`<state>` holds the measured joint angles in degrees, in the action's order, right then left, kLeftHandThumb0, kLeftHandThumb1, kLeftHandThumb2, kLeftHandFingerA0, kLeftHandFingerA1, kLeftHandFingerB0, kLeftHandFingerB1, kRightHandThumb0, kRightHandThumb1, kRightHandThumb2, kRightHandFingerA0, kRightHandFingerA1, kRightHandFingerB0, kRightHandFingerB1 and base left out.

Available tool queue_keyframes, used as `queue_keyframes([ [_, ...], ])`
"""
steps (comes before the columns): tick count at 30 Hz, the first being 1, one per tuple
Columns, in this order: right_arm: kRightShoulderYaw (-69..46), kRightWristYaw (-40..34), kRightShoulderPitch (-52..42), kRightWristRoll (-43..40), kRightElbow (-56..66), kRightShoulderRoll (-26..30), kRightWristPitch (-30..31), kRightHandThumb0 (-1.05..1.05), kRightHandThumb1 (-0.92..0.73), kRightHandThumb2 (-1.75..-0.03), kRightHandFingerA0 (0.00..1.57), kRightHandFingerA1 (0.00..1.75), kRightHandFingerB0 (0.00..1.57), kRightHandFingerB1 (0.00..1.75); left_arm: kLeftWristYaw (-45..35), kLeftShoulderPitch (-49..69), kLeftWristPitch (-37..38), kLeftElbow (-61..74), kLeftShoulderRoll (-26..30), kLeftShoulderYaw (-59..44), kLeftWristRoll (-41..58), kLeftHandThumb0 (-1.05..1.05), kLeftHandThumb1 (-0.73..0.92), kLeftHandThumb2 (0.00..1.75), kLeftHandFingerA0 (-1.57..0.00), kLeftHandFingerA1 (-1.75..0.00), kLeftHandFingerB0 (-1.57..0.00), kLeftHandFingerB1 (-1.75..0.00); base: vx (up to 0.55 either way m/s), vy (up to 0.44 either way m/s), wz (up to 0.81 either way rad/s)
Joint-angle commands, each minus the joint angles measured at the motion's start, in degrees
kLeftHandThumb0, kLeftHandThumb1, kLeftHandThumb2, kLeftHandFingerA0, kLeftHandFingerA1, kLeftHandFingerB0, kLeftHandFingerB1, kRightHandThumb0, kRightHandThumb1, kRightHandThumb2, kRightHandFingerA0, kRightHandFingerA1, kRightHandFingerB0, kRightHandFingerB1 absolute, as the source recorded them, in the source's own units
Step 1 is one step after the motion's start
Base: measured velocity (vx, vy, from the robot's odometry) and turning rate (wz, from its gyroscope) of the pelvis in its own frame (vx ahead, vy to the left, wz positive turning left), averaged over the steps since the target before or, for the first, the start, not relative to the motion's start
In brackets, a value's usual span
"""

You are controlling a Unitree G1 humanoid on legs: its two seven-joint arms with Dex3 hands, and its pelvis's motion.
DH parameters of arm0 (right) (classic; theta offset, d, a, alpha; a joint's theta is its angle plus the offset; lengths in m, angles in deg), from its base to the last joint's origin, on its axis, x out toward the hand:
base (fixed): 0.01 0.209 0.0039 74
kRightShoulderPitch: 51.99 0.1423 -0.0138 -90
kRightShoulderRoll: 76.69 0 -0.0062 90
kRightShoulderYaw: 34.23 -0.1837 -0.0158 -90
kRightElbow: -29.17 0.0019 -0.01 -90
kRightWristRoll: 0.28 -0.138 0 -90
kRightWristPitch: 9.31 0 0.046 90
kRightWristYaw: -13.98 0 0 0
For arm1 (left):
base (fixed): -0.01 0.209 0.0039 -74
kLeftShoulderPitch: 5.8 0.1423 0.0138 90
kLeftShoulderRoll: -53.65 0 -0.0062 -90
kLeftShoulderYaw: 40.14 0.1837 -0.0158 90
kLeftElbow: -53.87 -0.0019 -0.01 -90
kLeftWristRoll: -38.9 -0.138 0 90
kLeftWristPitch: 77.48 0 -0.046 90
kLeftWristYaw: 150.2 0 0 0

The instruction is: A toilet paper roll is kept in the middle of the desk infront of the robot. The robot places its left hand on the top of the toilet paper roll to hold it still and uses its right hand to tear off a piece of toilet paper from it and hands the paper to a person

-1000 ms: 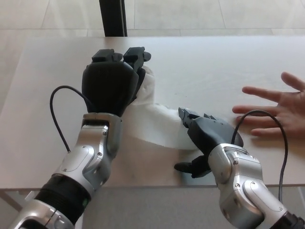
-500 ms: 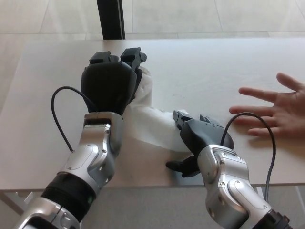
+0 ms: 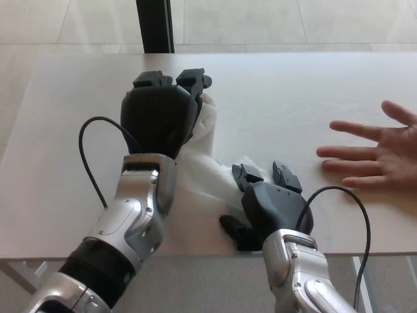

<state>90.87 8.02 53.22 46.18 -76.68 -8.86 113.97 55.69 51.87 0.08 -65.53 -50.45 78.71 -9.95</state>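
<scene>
Pale desk (image 3: 65, 130); person's open hand (image 3: 378, 153) at right.

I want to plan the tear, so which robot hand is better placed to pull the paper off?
The right robot hand: it sits on the loose paper, while the left robot hand rests on the roll.

1. The left hand (image 3: 159, 111) is covering most of the toilet paper roll (image 3: 206, 124).
2. The right hand (image 3: 268, 202) is hiding the paper's near end.
3. The right picture edge is cutting off the person's hand (image 3: 378, 153).
</scene>
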Motion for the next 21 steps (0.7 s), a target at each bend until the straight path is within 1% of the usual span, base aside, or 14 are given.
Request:
queue_keyframes([
  [1,1.59,-3.37,-2.66,-0.38,-3.79,-0.07,-2.52,-0.6,-0.69,-0.85,0.0,0.12,0.03,0.16,-5.04,3.37,-1.31,-1.08,-0.86,3.07,0.15,-0.15,0.65,0.64,-0.53,-0.49,-0.57,-0.52,0.0,0.0,0.0],
  [2,1.45,-4.68,-2.48,-0.34,-4.81,0.03,-3.48,-0.52,-0.78,-0.62,0.0,0.2,0.0,0.3,-5.1,3.53,-1.33,-0.77,-0.94,3.33,0.22,-0.15,0.64,0.62,-0.53,-0.46,-0.57,-0.5,0.0,0.0,0.0],
  [4,1.65,-6.58,-2.46,0.21,-5.7,0.62,-5.06,-0.52,-0.78,-0.62,0.0,0.2,0.0,0.3,-5.23,3.52,-1.56,-0.53,-1.05,3.72,0.23,-0.15,0.64,0.62,-0.53,-0.46,-0.57,-0.5,0.0,0.0,0.0],
  [6,0.9,-8.47,-2.84,-0.39,-6.73,0.53,-6.37,-0.48,-0.81,-0.64,0.0,0.43,0.05,0.34,-5.46,3.62,-2.23,0.0,-1.19,4.31,-0.27,-0.14,0.63,0.61,-0.55,-0.46,-0.58,-0.5,0.0,0.0,0.0],
  [7,-2.14,-11.25,-3.25,-2.94,-7.86,-1.54,-7.03,-0.36,-0.76,-0.62,0.41,1.33,0.13,0.36,-5.45,3.69,-2.06,0.19,-1.72,4.14,0.41,-0.13,0.64,0.62,-0.52,-0.46,-0.57,-0.51,0.0,0.0,0.0],
  [8,-2.78,-12.11,-2.98,-3.28,-8.89,-1.87,-7.88,-0.31,-0.72,-0.65,0.63,1.51,0.1,0.38,-5.67,3.75,-1.93,0.35,-2.0,3.95,0.97,-0.11,0.63,0.64,-0.51,-0.45,-0.56,-0.5,0.0,0.0,0.0],
  [9,-3.06,-13.69,-2.69,-3.1,-10.17,-1.77,-9.87,-0.3,-0.67,-0.66,0.77,1.53,0.1,0.42,-6.15,3.74,-2.1,0.53,-2.28,3.91,1.23,-0.11,0.64,0.64,-0.49,-0.45,-0.55,-0.5,0.0,0.0,0.0],
  [10,-3.05,-13.27,-2.57,-3.36,-10.62,-1.12,-12.26,-0.35,-0.71,-0.66,0.74,1.5,0.18,0.42,-6.6,3.76,-2.29,0.75,-2.42,4.03,1.13,-0.11,0.65,0.64,-0.49,-0.45,-0.54,-0.49,0.0,0.0,0.0],
  [12,-2.16,-14.49,-2.34,-2.12,-11.84,0.04,-14.48,-0.37,-0.66,-0.63,0.62,1.37,0.1,0.42,-7.01,4.08,-2.26,0.89,-3.22,4.01,1.55,-0.1,0.64,0.62,-0.49,-0.46,-0.52,-0.49,0.0,0.0,0.0],
  [15,-7.34,-17.87,-5.8,-9.1,-10.19,-3.38,-20.69,-0.4,-0.63,-0.61,0.74,1.29,0.26,0.45,-7.67,4.3,-2.33,1.2,-3.39,3.9,1.79,-0.1,0.65,0.61,-0.49,-0.46,-0.51,-0.47,0.0,0.0,0.0],
  [17,-5.8,-17.71,-5.29,-5.11,-9.99,-3.46,-16.86,-0.41,-0.68,-0.61,0.76,1.46,0.25,0.5,-6.86,4.23,-1.71,0.7,-3.27,4.02,1.53,-0.11,0.63,0.63,-0.5,-0.47,-0.52,-0.49,0.0,0.0,0.0],
  [18,-6.36,-19.23,-5.58,-5.56,-10.52,-3.8,-18.59,-0.43,-0.64,-0.63,0.76,1.52,0.28,0.51,-6.54,4.39,-1.69,0.93,-3.13,4.06,1.29,-0.11,0.63,0.64,-0.49,-0.48,-0.52,-0.51,0.0,0.0,0.0],
  [20,-6.87,-18.16,-5.47,-5.49,-10.24,-3.75,-18.5,-0.46,-0.73,-0.63,0.7,1.31,0.3,0.49,-5.81,4.48,-0.9,1.25,-2.81,3.74,1.46,-0.09,0.62,0.65,-0.5,-0.48,-0.54,-0.52,0.0,0.0,0.0],
  [21,-7.15,-17.91,-5.48,-5.8,-10.15,-3.69,-18.85,-0.48,-0.76,-0.64,0.7,1.34,0.31,0.44,-5.55,4.44,-0.74,1.3,-2.63,3.61,1.43,-0.09,0.61,0.65,-0.51,-0.48,-0.54,-0.52,0.0,0.0,0.0],
])
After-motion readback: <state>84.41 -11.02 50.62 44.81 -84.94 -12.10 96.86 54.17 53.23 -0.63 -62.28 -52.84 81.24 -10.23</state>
